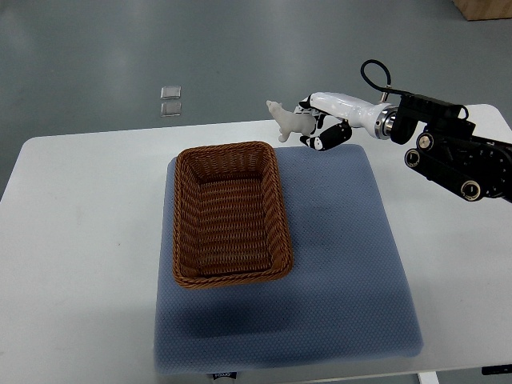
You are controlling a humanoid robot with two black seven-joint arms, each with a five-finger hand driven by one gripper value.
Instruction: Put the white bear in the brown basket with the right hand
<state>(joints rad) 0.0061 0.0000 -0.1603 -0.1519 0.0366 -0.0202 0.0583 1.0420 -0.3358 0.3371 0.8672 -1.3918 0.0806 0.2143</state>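
**A:** so what's sitting around the work area, anything in the way?

**B:** not much. There's a white table (80, 240) with a blue-grey mat (344, 264) on it, and the brown basket (230, 214) rests on the mat's left half, long side running 12 to 6. Up past the table's far edge, around 11 o'clock from the basket, two small clear squares (170, 100) lie on the grey floor. At the far 1 o'clock corner of the shot there's a bit of something tan, can't tell what. Nothing sits between the hand and the basket.

**A:** and the basket, anything in it?

**B:** just bare wicker weave, as far as I can see.

**A:** where's the bear?

**B:** the white bear (283, 122) is up in the right hand (324, 124), off the basket's 1 o'clock corner, over the mat's far edge. Fingers are wrapped around its rear end, head sticking out toward 9 o'clock. The arm (448, 148) comes in from 3 o'clock.

**A:** any writing?

**B:** a small tag on the mat's near edge at 6 o'clock, too tiny to read.
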